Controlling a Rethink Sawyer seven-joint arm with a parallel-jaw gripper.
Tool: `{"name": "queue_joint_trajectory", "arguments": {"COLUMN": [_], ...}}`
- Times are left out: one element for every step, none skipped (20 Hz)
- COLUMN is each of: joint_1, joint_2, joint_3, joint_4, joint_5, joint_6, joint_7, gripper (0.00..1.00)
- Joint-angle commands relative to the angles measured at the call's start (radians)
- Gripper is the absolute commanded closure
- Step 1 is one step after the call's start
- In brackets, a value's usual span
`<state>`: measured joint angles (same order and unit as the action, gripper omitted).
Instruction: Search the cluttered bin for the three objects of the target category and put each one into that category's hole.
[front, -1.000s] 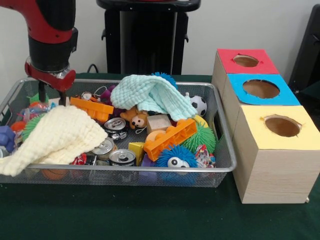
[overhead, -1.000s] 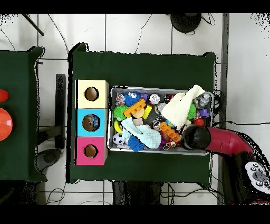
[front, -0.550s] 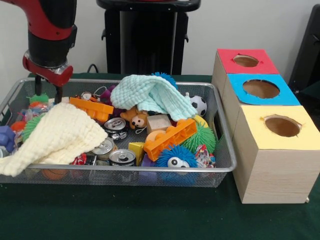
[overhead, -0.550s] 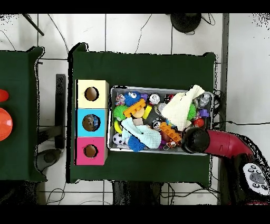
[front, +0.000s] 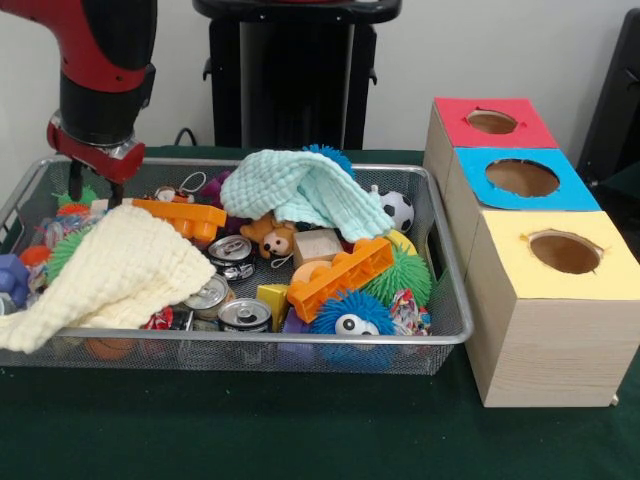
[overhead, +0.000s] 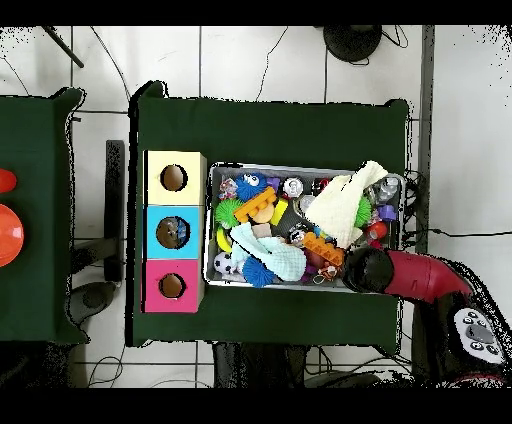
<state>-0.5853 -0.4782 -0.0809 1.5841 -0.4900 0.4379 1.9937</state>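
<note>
- Gripper hangs above the far left corner of the wire bin, a little lower and further right than half a second ago, when it had risen from its lowest point of a second ago.
- Its two dark fingers stand wide open with nothing between them; the tips sit just above the clutter beside the orange block.
- In the overhead view the arm has swung so its round head now sits at the bin's bottom right corner, further over the rim than before.
- The bin's contents lie mostly as they did in the earlier frames: cream cloth at near left, mint cloth at far middle.
- Three cans sit together at near middle, right of the cream cloth; which category is the target cannot be told.
- A long orange brick, a blue googly-eyed ball, a green spiky ball, a small football and a teddy bear fill the right half.
- Only the front view shows the fingers; from overhead the arm's head hides them.
- Only the overhead view shows something lying inside the blue box's hole, while the yellow hole and red hole look dark.
- The three boxes stand in a row just right of the bin in the front view.
</note>
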Motion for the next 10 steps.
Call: {"name": "queue_joint_trajectory", "arguments": {"joint_1": [-0.009,-0.012,-0.017,-0.022,-0.024,-0.025,-0.025,-0.026,-0.035,-0.044], "joint_2": [0.135,0.132,0.135,0.129,0.122,0.118,0.113,0.108,0.108,0.107], "joint_3": [0.047,0.052,0.061,0.07,0.075,0.077,0.079,0.082,0.095,0.109], "joint_4": [-0.002,0.003,-0.004,0.001,0.006,0.008,0.01,0.012,0.012,0.012], "joint_5": [0.053,0.057,0.063,0.067,0.071,0.074,0.077,0.08,0.084,0.087], "joint_6": [-0.17,-0.173,-0.166,-0.161,-0.158,-0.156,-0.154,-0.152,-0.149,-0.147], "joint_7": [0.186,0.182,0.172,0.162,0.159,0.156,0.154,0.151,0.137,0.124], "gripper": [0.0,0.0,0.0,0.0,0.0,0.0,0.0,0.0,0.0,0.0]}}
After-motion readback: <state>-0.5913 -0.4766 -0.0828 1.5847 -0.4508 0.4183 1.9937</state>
